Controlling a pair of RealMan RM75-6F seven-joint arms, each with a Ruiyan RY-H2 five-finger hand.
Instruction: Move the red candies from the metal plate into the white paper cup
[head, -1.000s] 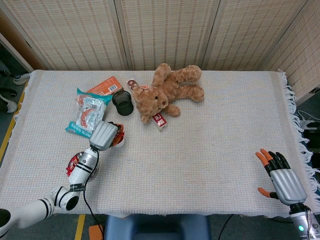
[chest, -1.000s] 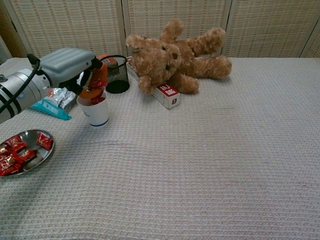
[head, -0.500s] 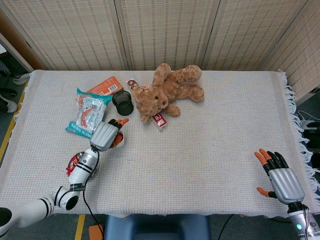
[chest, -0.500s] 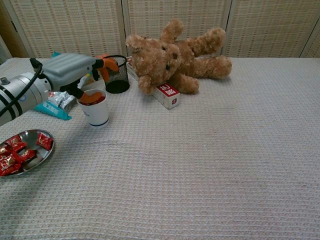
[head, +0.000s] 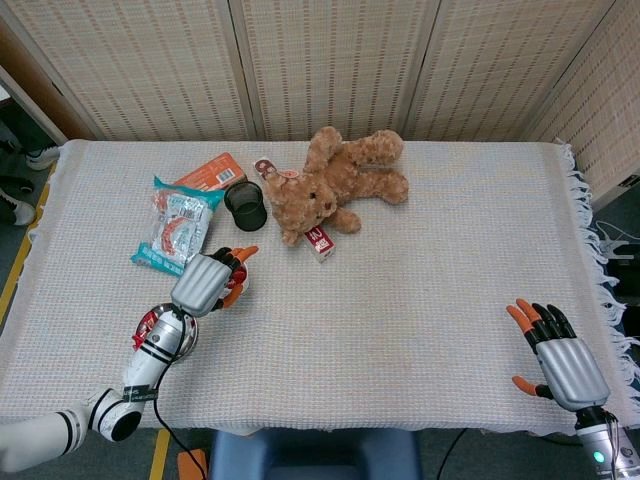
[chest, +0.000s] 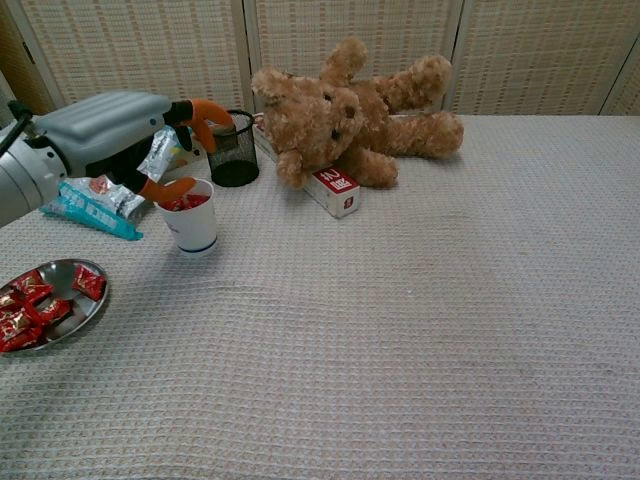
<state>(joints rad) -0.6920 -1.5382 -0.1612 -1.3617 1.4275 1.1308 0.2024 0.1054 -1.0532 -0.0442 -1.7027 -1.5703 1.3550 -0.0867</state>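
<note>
Left robot hand (chest: 120, 135): hovers above and just left of the white paper cup (chest: 190, 222), fingers spread and holding nothing (its orange fingertips reach past the rim).
Right robot hand (head: 560, 355): near the worktop's right front corner, fingers apart, empty.
White paper cup: upright on the worktop (chest: 420, 320), red candy visible inside at the rim.
Metal plate (chest: 88, 303): near the front left edge, left of the cup and apart from it.
Red candies (chest: 30, 305): several wrapped pieces lie on the plate.
Teddy bear (chest: 345, 105): lying at the back, a small red and white box (chest: 335, 190) touching it.
Black mesh cup (chest: 232, 150): behind the paper cup.
Snack packets (head: 178, 225): at the back left.
</note>
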